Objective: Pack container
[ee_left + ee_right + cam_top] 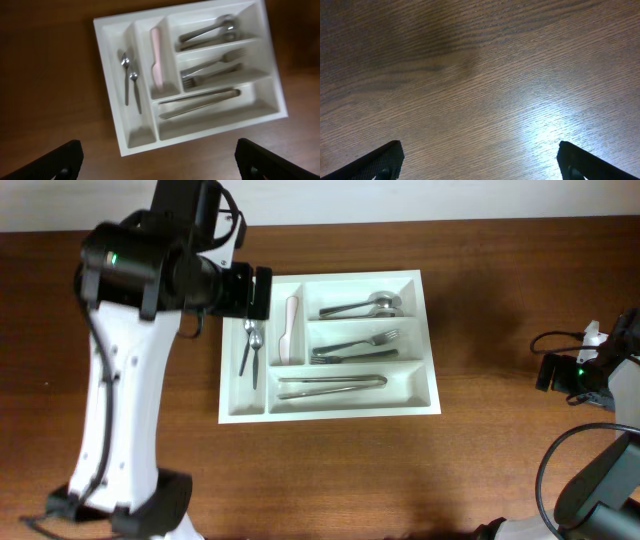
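The container (430, 402) is a white five-compartment cutlery tray in the middle of the table; it also shows in the left wrist view (112, 100). It holds two small spoons (249, 345), a pink knife (290, 330), large spoons (362, 307), forks (355, 346) and metal tongs (332, 385). My left gripper (157, 162) is open and empty, held above the table just left of the tray; its head (250, 292) hangs over the tray's left edge. My right gripper (480, 162) is open and empty over bare wood at the far right (575, 372).
The brown wooden table (500, 470) surrounds the tray. A pale wall runs along the table's far edge (450, 198). The left arm's white body (120, 430) stands at the front left.
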